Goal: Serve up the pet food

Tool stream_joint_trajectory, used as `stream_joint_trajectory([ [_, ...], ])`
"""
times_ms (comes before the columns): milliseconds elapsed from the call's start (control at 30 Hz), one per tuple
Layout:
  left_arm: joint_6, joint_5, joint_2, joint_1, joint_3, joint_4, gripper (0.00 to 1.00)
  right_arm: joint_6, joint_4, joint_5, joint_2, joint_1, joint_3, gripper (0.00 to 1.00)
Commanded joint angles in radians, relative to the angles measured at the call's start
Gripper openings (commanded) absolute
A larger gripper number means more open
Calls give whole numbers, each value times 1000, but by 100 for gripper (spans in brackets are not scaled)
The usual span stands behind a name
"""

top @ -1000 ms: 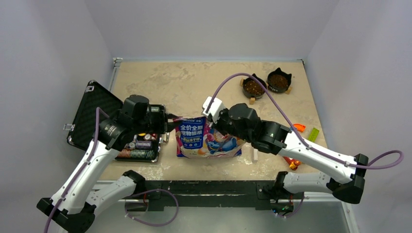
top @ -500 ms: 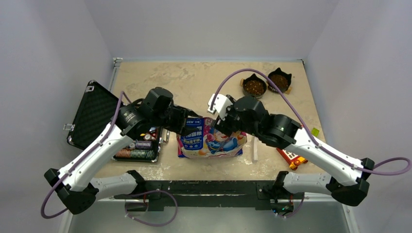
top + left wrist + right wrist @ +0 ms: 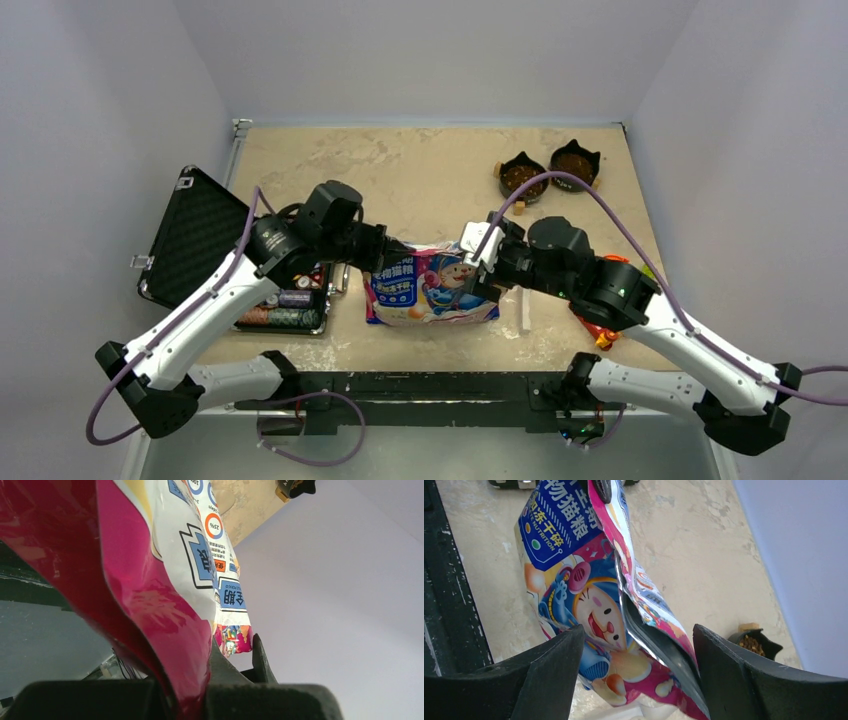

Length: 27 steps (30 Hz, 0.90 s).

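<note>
Foil bag (image 3: 430, 288) — left hand (image 3: 388, 252) clenched on its edge; right hand (image 3: 638, 640) released, jaws wide.

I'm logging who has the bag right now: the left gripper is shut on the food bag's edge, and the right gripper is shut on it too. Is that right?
Not quite. The left gripper is shut on the food bag. The right gripper is open, though. The right wrist view shows its fingers spread wide, with the bag's mouth hanging between them rather than clamped.
</note>
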<state>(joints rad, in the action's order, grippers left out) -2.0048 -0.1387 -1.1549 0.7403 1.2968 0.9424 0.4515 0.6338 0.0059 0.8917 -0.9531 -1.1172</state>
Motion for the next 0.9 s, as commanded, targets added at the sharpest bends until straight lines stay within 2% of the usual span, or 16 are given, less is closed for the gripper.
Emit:
stream_joint_trajectory([
  [0,-17,88,85,-13,-36,10,0,63,-67,-89,39,4,-9,82],
  [200,-58,100,162,-27,-97,13,0,127,-107,-95,76,4,-16,82],
  [500,-46,74,147,-27,-81,-11,0,186,-177,-85,140,2,-49,78],
  [600,-62,78,151,-27,-61,42,0,184,-184,66,192,2,-70,66],
  [700,-84,87,152,-27,-30,130,0,141,-221,230,199,2,-68,42],
  [867,-101,129,178,-26,-39,164,0,136,-231,388,154,3,-7,21],
])
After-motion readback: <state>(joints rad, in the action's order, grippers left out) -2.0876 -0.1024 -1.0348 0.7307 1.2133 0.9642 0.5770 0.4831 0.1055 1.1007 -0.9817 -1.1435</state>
